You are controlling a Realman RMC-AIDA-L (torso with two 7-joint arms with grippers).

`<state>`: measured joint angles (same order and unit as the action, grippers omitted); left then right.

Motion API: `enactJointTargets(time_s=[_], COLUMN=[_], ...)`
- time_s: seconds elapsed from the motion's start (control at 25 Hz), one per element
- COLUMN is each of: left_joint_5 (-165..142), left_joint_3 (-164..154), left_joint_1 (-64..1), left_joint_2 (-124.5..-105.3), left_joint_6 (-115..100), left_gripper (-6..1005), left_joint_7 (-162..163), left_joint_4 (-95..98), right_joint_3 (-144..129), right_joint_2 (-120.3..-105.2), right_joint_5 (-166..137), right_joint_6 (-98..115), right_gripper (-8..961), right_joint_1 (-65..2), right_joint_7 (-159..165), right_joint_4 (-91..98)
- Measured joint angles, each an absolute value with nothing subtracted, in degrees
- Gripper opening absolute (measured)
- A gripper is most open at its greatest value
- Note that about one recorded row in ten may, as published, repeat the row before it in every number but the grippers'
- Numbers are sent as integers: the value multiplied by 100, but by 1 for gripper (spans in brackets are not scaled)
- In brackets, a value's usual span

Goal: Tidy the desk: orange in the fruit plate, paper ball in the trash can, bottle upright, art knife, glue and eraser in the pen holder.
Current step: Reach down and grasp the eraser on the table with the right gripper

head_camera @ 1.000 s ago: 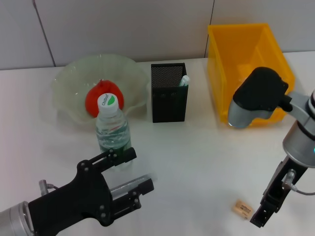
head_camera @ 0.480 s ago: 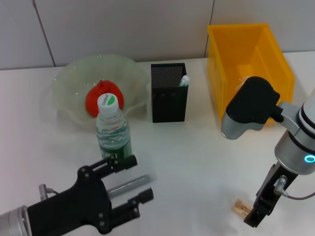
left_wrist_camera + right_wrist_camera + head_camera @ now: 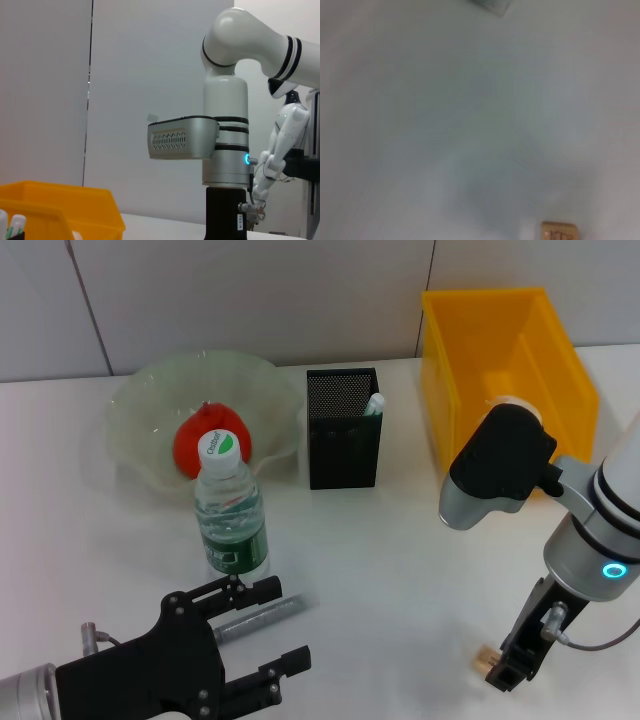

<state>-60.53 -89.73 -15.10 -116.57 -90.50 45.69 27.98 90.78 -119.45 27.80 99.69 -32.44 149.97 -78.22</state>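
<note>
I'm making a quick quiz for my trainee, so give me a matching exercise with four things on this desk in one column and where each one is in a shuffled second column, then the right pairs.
Things
1. orange
2. bottle
3. eraser
4. pen holder

Places
A. on the table beside the right gripper
B. in the fruit plate
C. between the fruit plate and the yellow bin
D. standing upright in front of the fruit plate

Pairs: 1-B, 2-D, 3-A, 4-C

Eraser [image 3: 486,655] — mostly hidden behind right gripper [image 3: 507,672].
</note>
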Motion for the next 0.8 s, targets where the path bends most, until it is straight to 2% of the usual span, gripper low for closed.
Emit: enactJointTargets(time_s=[0.12, 0.36, 0.8], left_joint_5=[-6062, -6065, -6065], left_joint_3=[-8963, -8958, -8955], left_joint_1=[-1512, -1512, -1512], left_joint_2=[-11648, -11656, -11678], left_joint_6=[-9052, -9036, -9035], left_gripper=[685, 686, 686], left_joint_7=[4593, 4596, 4597], left_joint_4=[2798, 2796, 2789], right_joint_3=[9028, 8992, 9038], right_joint_2=[-11943, -11936, -11926], right_joint_5=[2865, 2875, 2837], right_joint_6=[9883, 9844, 9838], right_gripper=[471, 408, 410], right_joint_1=[-3243, -3247, -3252], right_joint_7=[14972, 14968, 14985], right_joint_4=[-7722, -7701, -7715])
